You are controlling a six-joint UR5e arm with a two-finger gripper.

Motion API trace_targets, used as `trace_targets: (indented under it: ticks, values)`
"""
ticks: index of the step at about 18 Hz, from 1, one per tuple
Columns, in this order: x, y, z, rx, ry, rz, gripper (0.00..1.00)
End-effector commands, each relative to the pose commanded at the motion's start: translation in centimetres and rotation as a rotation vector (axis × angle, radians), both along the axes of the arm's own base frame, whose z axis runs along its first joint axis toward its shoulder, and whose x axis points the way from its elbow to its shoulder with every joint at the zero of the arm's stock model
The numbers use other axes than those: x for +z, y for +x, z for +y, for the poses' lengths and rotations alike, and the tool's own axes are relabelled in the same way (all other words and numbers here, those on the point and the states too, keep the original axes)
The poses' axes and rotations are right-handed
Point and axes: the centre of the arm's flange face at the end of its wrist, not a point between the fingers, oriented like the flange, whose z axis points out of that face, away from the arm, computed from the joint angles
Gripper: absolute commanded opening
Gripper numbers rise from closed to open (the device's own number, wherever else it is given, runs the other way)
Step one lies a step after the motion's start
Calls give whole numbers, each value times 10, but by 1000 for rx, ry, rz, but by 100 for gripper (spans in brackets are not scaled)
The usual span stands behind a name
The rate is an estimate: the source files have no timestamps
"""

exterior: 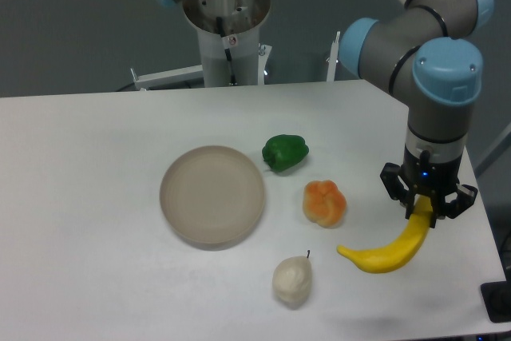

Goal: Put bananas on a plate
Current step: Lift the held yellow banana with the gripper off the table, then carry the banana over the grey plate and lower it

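A bright yellow curved banana [385, 251] hangs tilted at the right side of the table, its upper end held in my gripper [424, 207], which is shut on it. Its lower tip points left, well above the table surface. The round beige-grey plate [212, 194] lies far to the left of the gripper, with nothing on it.
A lumpy orange fruit [324, 202] sits between the plate and the banana. A green pepper [285, 152] lies behind it, and a whitish pear [292, 280] stands near the front. The table's right edge runs close to the gripper. The arm's base [227, 29] stands at the back.
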Motion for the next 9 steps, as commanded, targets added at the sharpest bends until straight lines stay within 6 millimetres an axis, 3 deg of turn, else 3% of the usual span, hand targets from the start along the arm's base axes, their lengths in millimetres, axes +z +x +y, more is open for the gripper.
trace_targets:
  ticks: [6, 9]
  values:
    - [24, 60, -4, 56, -32, -77, 33]
    - [18, 101, -7, 125, -34, -123, 33]
